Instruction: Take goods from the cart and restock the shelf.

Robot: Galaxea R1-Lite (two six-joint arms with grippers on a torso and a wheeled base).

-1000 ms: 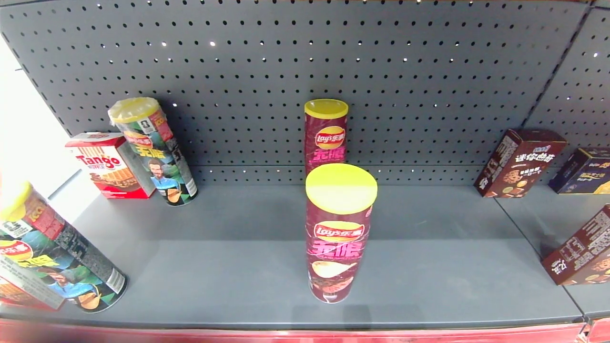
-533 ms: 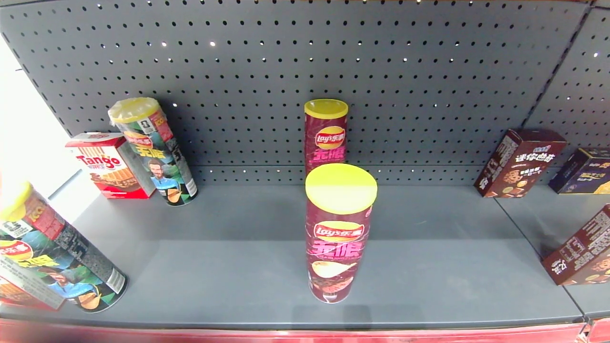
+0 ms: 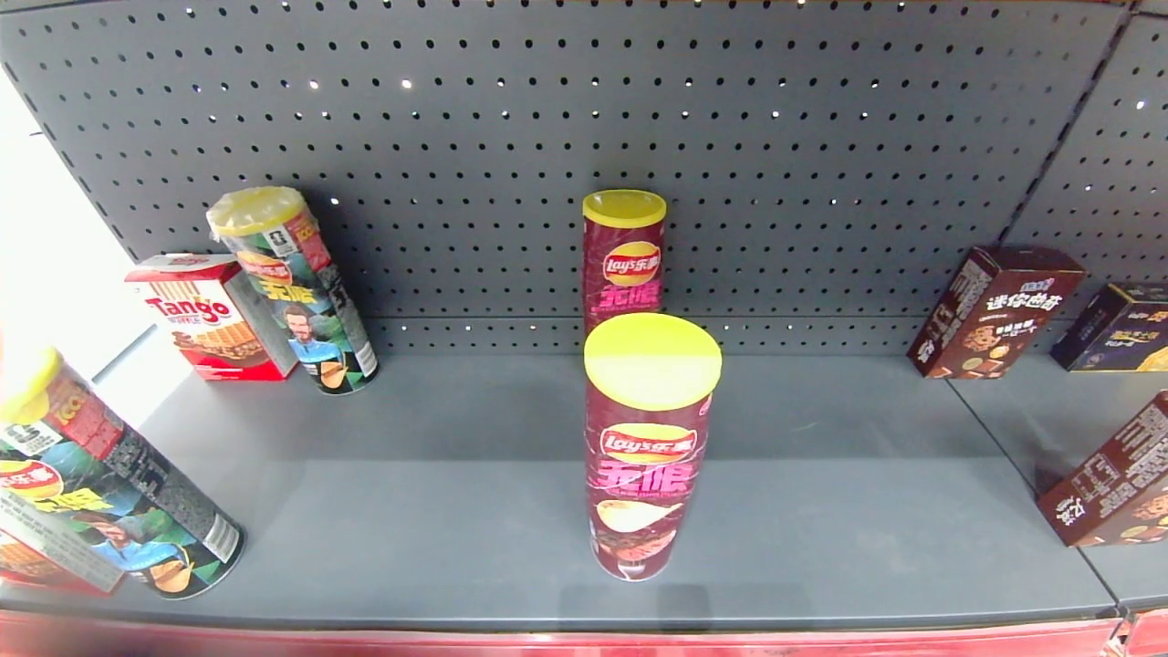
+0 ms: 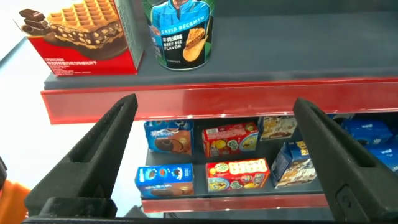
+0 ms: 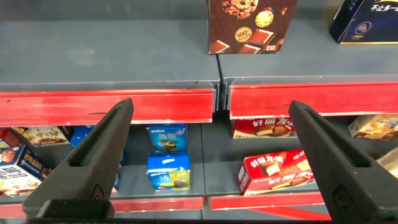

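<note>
Judging by its build, the maroon cardboard crisp tube with a yellow plastic lid [image 3: 643,474] should be light and stiff along its length. Its thin wall would dent under a hard squeeze, and the crisps inside break easily. The glossy wrap looks slippery, and a tube this tall and narrow would tip at a nudge. The safest hold is probably across the round body around mid-height, with moderate pressure and clear of the lid.

It stands upright on the grey metal shelf [image 3: 438,511], at 6 o'clock from the shelf's middle and near the red front edge. A matching maroon tube [image 3: 624,265] stands at 12 o'clock from it, against the perforated back panel. Both carry a yellow-and-red badge over pink lettering.

At 9 to 10 o'clock stand two green-and-black crisp tubes, one at the back [image 3: 297,292] and one at the front [image 3: 109,493], beside a red-and-white wafer box [image 3: 205,315]. Brown biscuit cartons [image 3: 990,315] sit at 3 o'clock.

The left pincer [image 4: 214,102] and right pincer [image 5: 211,104] both gape wide with nothing between their fingers, level with the shelf's red lip.
</note>
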